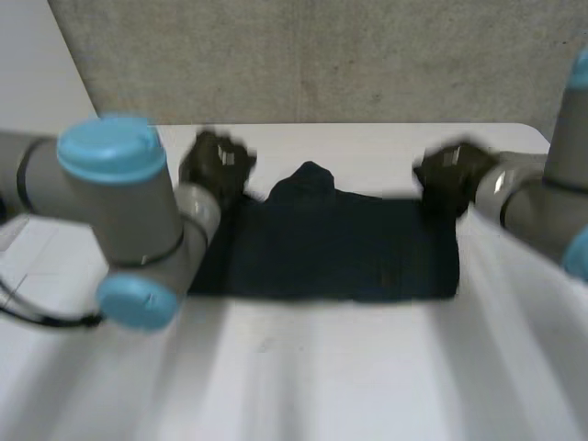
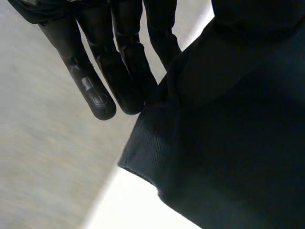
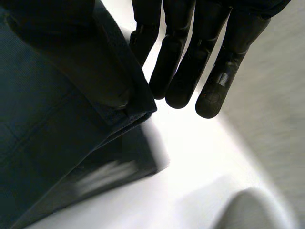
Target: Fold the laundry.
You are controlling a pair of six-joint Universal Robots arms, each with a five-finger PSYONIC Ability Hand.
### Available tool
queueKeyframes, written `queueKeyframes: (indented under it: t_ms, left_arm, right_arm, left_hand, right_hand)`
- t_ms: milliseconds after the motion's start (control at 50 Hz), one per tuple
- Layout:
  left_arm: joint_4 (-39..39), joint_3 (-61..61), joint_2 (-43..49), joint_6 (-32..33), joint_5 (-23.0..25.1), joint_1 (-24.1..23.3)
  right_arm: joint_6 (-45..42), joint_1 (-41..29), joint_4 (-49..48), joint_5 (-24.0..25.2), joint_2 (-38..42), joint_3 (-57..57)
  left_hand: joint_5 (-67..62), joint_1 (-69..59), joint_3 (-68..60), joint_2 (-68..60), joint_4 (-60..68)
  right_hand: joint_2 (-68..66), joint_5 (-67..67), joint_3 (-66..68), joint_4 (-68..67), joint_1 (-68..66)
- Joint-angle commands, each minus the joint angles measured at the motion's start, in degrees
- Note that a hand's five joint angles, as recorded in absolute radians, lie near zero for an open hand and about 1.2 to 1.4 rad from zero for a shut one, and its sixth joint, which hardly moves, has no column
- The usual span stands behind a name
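Dark garment (image 1: 335, 248) is held up over the desk (image 1: 367, 367), long axis side to side. The left robot hand (image 1: 216, 163) and right robot hand (image 1: 450, 179) each pinch a far corner.

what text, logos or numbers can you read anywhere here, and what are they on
No words, brands or numbers can be read.
left hand: a small round embossed mark on one fingertip, with no letters in it.
right hand: the same round mark on one fingertip, again no letters.
dark cloth: no label or print to be seen.
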State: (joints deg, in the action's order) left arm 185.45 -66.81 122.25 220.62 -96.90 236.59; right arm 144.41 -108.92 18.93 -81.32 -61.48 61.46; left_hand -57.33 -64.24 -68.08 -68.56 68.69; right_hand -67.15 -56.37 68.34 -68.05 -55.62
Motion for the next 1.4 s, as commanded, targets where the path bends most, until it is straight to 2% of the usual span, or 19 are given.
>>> queueKeyframes:
  t_ms: [20, 60, 140, 280, 500, 580, 660, 800, 880, 1080, 1220, 1380, 1400]
  left_arm:
    - [12.99, 17.67, 0.97, 3.24, -0.92, 1.33]
    - [19.91, 19.78, -0.68, 3.06, -2.32, 1.24]
    - [26.44, 18.22, -6.66, 2.71, -3.91, 1.15]
    - [26.10, 8.20, -10.19, -0.02, -3.83, 1.15]
    - [25.93, -15.09, -8.87, -1.07, -3.74, -0.17]
    - [25.84, -21.95, -5.98, -1.16, -3.83, -1.75]
    - [25.05, -26.96, -4.48, -0.72, -4.44, -4.03]
    - [15.48, -34.35, -9.21, -1.34, -8.21, -5.53]
    - [8.71, -36.99, -12.91, -2.13, -10.33, -6.76]
    - [-7.11, -41.12, -18.10, -8.27, -12.44, -14.49]
    - [-12.47, -40.68, -18.54, -15.74, -12.35, -18.45]
    - [-14.24, -38.75, -21.70, -16.54, -12.00, -18.10]
    - [-14.32, -38.66, -21.96, -16.46, -11.83, -17.92]
  right_arm:
    - [7.37, -0.06, -11.18, -3.23, 1.36, -24.27]
    - [9.04, -0.06, -17.57, -3.40, 0.84, -27.78]
    - [9.67, -0.15, -22.71, -3.50, -1.27, -27.81]
    - [9.67, -0.32, -19.55, -2.70, -1.89, -18.94]
    - [9.32, -1.38, -19.37, -1.56, -2.07, 4.17]
    - [7.65, -1.47, -19.55, 0.55, -0.75, 13.31]
    - [3.78, -1.47, -19.37, 0.64, 1.01, 19.91]
    - [-1.14, -0.94, -15.60, 0.29, -0.57, 27.39]
    - [-2.90, -0.94, -9.63, 0.81, -5.13, 29.67]
    - [-12.65, 0.90, 4.26, 1.08, -14.19, 37.23]
    - [-18.28, 4.24, 7.52, 1.16, -17.27, 41.54]
    - [-18.55, 6.88, 7.35, 1.34, -20.51, 44.26]
    - [-18.63, 7.14, 7.26, 1.25, -21.13, 44.53]
  left_hand:
    - [-12.67, -15.76, -11.92, -11.44, 11.31]
    - [-12.67, -15.76, -11.92, -11.44, 11.31]
    - [-12.67, -15.76, -11.92, -11.44, 11.31]
    - [-12.67, -15.76, -11.92, -11.44, 11.31]
    - [-12.67, -15.76, -11.92, -11.44, 11.31]
    - [-12.67, -15.76, -11.92, -11.44, 11.31]
    - [-12.67, -15.76, -11.92, -11.44, 11.31]
    - [-12.67, -15.76, -11.92, -11.44, 11.31]
    - [-12.67, -15.76, -11.92, -11.44, 11.31]
    - [-12.67, -15.76, -11.92, -11.44, 11.31]
    - [-12.67, -15.76, -11.92, -11.44, 11.31]
    - [-12.67, -15.76, -11.92, -11.44, 11.31]
    - [-2.86, -5.95, -2.12, -1.64, 1.50]
  right_hand:
    - [-12.85, -13.63, 11.66, -11.95, -24.38]
    - [-12.85, -13.63, 11.66, -11.95, -24.38]
    - [-12.85, -13.63, 11.66, -11.95, -24.38]
    - [-12.85, -13.63, 11.66, -11.95, -24.38]
    - [-12.85, -13.63, 11.66, -11.95, -24.38]
    - [-12.85, -13.63, 11.66, -11.95, -24.38]
    - [-12.85, -13.63, 11.66, -11.95, -24.38]
    - [-12.85, -13.63, 11.66, -11.95, -24.38]
    - [-12.85, -13.63, 11.66, -11.95, -24.38]
    - [-12.85, -13.63, 11.66, -11.95, -24.38]
    - [-12.85, -13.63, 11.66, -11.95, -24.38]
    - [-12.85, -13.63, 11.66, -11.95, -24.38]
    - [-12.85, -13.63, 11.66, -11.95, -24.38]
